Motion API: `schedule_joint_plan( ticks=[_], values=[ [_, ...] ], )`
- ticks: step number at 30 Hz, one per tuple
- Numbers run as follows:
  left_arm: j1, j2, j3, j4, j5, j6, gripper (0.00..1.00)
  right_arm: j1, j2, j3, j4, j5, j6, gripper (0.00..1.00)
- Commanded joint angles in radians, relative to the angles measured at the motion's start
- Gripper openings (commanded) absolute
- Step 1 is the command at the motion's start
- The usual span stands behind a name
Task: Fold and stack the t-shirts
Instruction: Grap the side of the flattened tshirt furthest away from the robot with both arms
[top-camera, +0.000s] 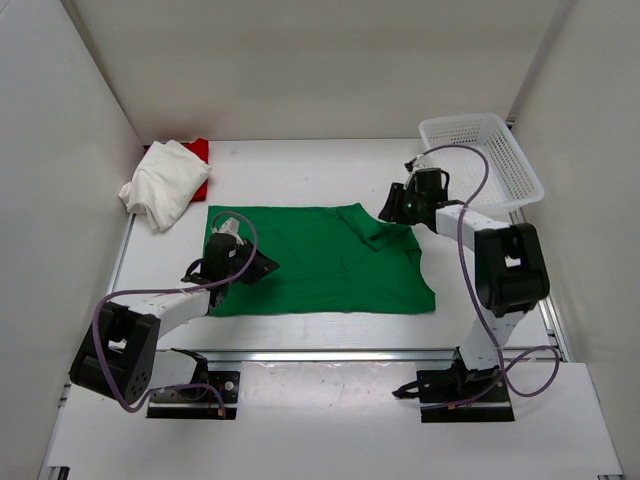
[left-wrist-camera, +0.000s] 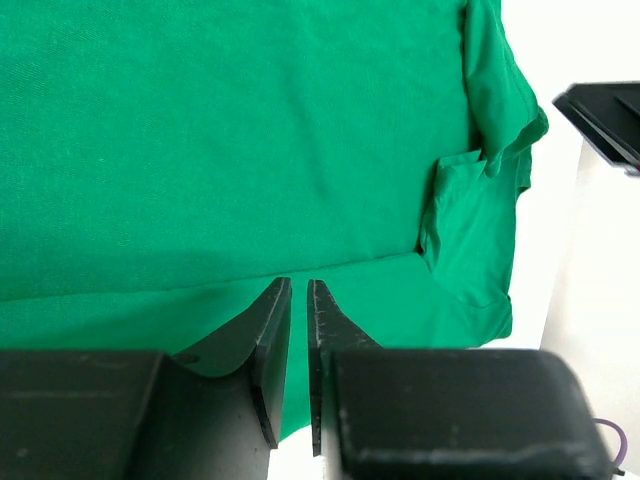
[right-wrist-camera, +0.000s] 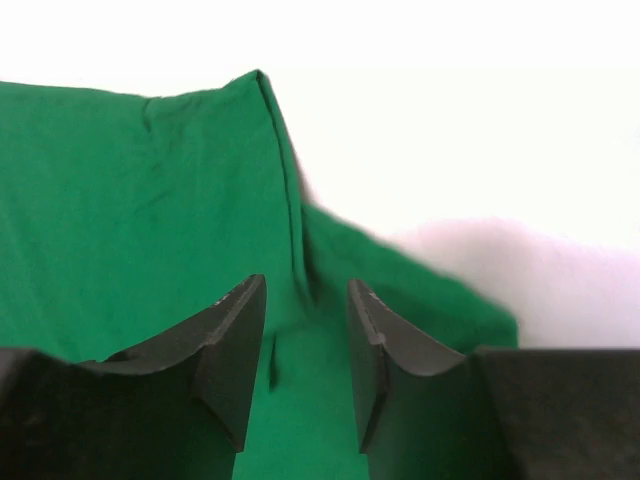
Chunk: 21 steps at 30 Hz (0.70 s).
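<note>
White table (top-camera: 300, 170), flat smooth green t-shirt (top-camera: 320, 262)

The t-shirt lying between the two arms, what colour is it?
The t-shirt is plain green, with no pattern; the top external view shows it best.

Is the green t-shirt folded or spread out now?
Partly folded: the green t-shirt lies flat on the table, one long side folded in.

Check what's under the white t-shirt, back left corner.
A red t-shirt shows under the white t-shirt, only along its far-right edge. The rest is covered, so whether it is folded cannot be seen.
</note>
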Motion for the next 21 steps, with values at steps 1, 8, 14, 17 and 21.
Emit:
schedule_joint_plan(
  ticks=[1, 8, 14, 17, 21],
  values=[
    [0.004, -0.031, -0.005, 0.012, -0.011, 0.009, 0.24, 0.008, 0.079, 0.105, -0.018, -0.064, -0.007, 0.37],
    [0.01, 0.006, 0.001, 0.031, 0.006, 0.004, 0.24, 0.048, 0.117, 0.104, -0.023, -0.107, 0.003, 0.34],
    [0.012, 0.008, 0.009, 0.042, 0.012, -0.006, 0.24, 0.039, 0.184, 0.226, -0.081, -0.132, -0.001, 0.06],
    [0.023, 0.0, 0.013, 0.037, 0.0, -0.008, 0.24, 0.027, 0.23, 0.31, -0.11, -0.142, -0.013, 0.0],
    [0.026, -0.005, 0.038, 0.026, -0.003, -0.005, 0.24, 0.069, 0.353, 0.607, -0.263, 0.054, -0.13, 0.0]
  ],
)
